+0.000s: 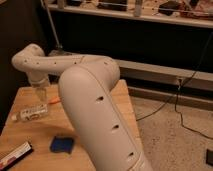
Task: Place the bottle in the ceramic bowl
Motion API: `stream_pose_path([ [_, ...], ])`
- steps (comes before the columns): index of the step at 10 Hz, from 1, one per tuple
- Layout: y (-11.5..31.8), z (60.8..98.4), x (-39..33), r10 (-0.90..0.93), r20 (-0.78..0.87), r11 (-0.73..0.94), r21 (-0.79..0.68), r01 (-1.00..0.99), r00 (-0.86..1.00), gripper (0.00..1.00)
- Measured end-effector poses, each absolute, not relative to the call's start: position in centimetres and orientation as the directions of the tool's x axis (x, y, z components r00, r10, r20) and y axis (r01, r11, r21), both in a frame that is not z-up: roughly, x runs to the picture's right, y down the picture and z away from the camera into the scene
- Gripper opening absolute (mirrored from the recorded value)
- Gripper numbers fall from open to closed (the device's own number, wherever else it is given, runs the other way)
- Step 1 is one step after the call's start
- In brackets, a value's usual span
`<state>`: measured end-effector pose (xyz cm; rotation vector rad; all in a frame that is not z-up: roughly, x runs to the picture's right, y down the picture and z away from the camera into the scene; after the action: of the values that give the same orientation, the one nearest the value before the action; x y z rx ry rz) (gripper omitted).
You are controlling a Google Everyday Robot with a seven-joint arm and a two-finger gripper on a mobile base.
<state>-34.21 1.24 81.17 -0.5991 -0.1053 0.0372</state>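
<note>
The bottle (31,113) lies on its side near the counter's (35,135) left edge. The gripper (41,93) hangs just above the bottle's right end (open or closed, I cannot tell). A blue object (62,144) sits nearer the front, and a white-and-red box (15,155) sits at the corner.

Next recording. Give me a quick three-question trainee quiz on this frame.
1. True or false: the bottle lies on its side on the wooden table.
2. The gripper is: A) close above the bottle; B) far off to the right of the table; C) out of view.
3. Can the ceramic bowl be seen anywhere in the camera view?
Key: 1 true; 2 A; 3 no, it does not show.
</note>
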Motion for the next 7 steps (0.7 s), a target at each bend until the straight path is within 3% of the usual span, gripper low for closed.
stream_pose_path([
  [7,6.0,84.3,-36.3,-0.011,0.069,0.812,-0.582,0.049,0.998,0.65],
])
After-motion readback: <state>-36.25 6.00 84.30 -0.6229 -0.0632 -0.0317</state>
